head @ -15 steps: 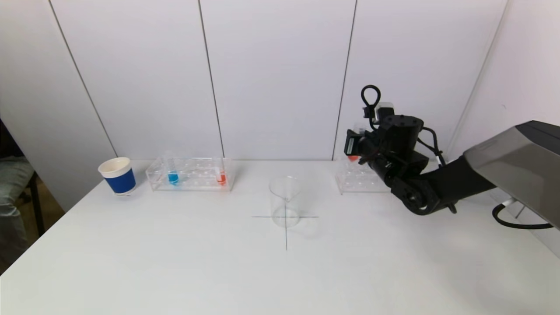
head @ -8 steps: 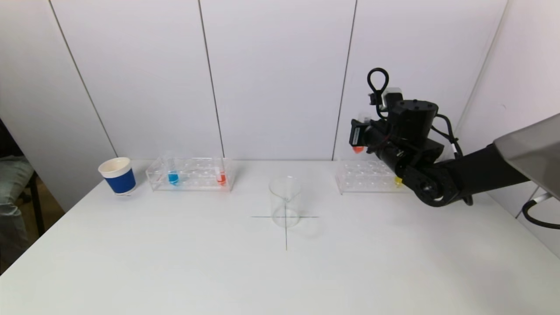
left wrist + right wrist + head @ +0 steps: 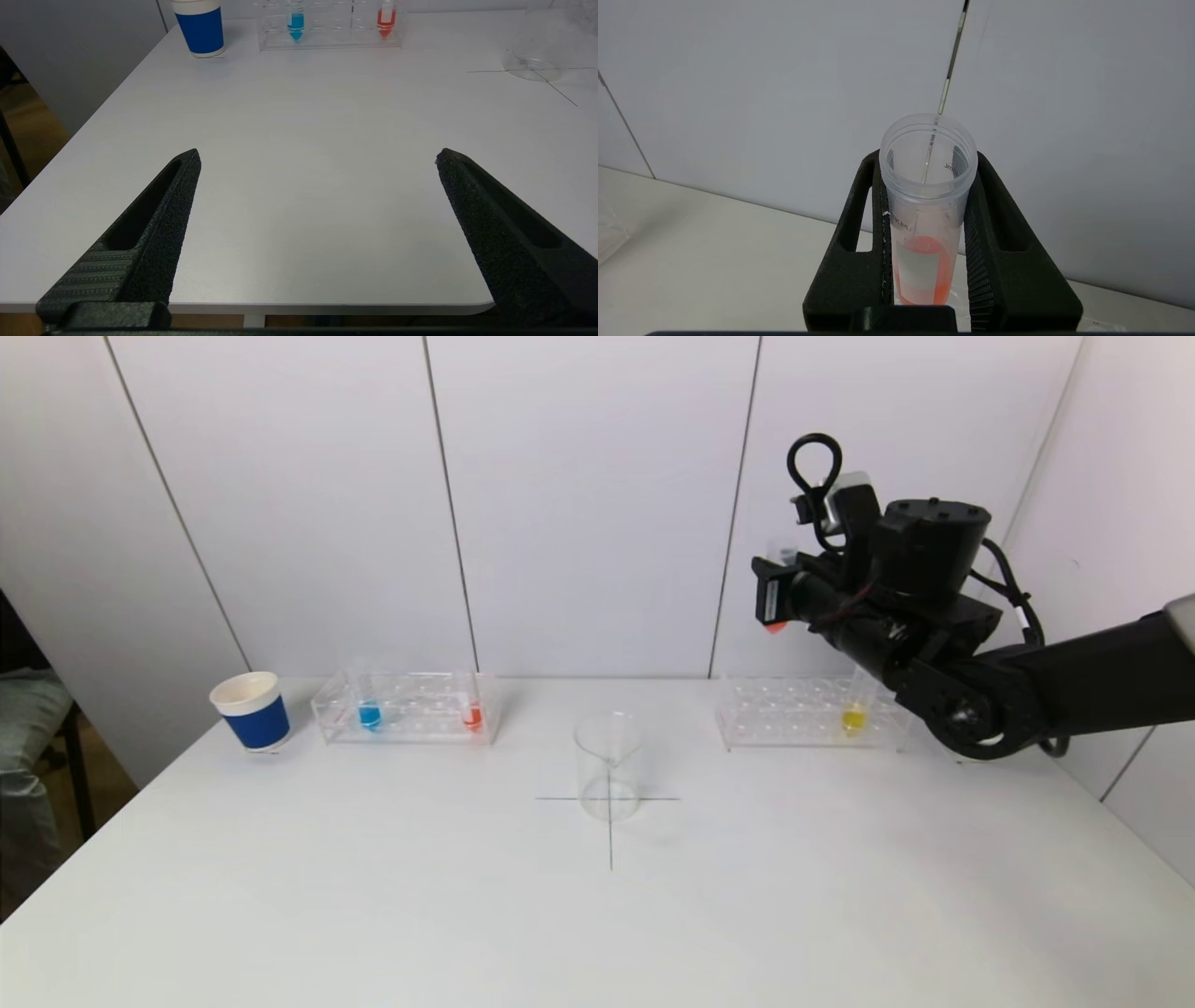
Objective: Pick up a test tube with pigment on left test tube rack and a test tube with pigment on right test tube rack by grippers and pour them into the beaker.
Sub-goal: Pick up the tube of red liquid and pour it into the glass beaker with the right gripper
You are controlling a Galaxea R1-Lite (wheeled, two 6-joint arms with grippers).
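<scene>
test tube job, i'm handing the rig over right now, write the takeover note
Right gripper: shut on the orange test tube, held upright high above the right rack.
Left gripper: fingers open, empty, well above the table's near left edge.
Left rack holds a blue tube and a red tube; a yellow tube stays in the right rack.
Beaker: on the cross mark, empty.
Done: right tube picked.
Left: pick a left tube, pour both.

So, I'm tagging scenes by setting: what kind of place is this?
Probably a mock chemistry-lab bench: clear test tube racks holding coloured liquids, a glass beaker, plain white table and wall panels.
</scene>
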